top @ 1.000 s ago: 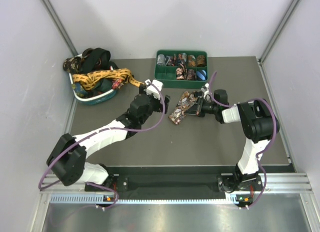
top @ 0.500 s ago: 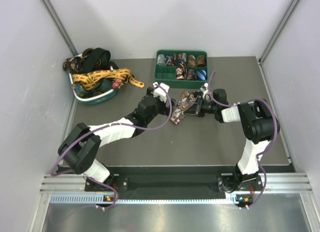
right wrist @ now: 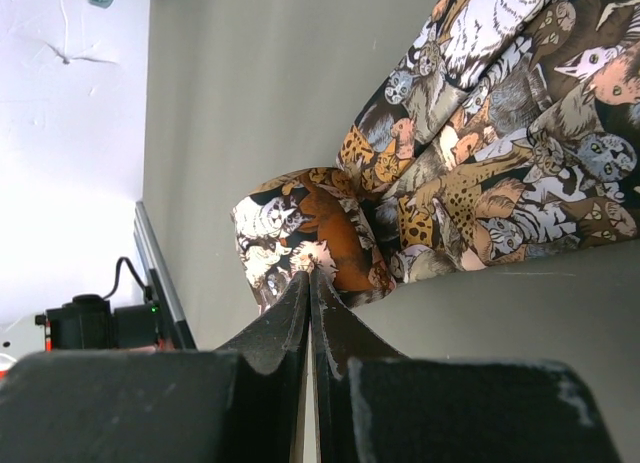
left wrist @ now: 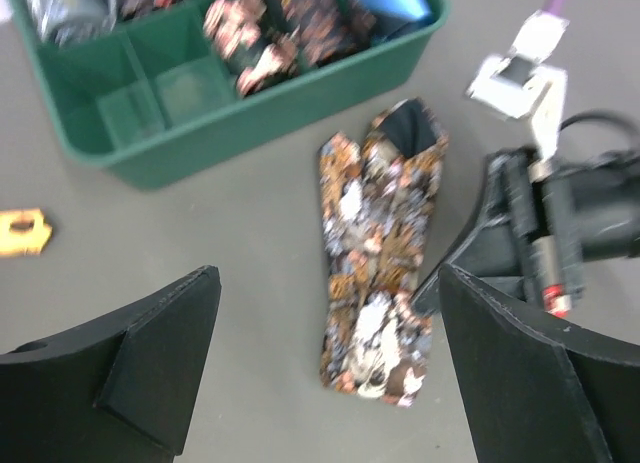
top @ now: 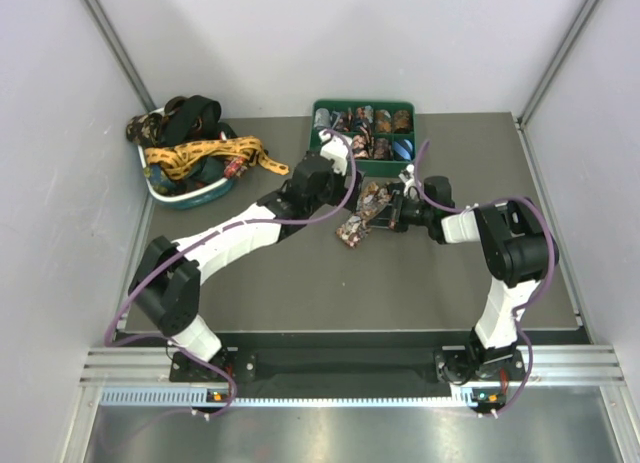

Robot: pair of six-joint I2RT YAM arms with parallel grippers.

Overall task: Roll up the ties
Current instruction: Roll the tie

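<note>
A brown cat-patterned tie [top: 362, 215] lies folded on the grey table, and also shows in the left wrist view [left wrist: 378, 253]. My right gripper [top: 398, 211] is shut on its edge, its fingertips pinching the fabric [right wrist: 312, 275]. My left gripper [top: 342, 175] is open and empty, and hovers left of the tie's far end in front of the green tray; the tie shows between its spread fingers [left wrist: 130, 373] in the wrist view. Loose ties, one gold-yellow [top: 215, 151], are heaped in a basket at the back left.
The green divided tray [top: 375, 167] at the back centre holds several rolled ties; it fills the top of the left wrist view [left wrist: 200, 123]. The white-and-teal basket [top: 190, 197] stands by the left wall. A gold tie tip [left wrist: 22, 233] lies on the table.
My left arm has swung right and away from its base, closer to the tie but still left of its far end. The right gripper and tie have stayed put.
</note>
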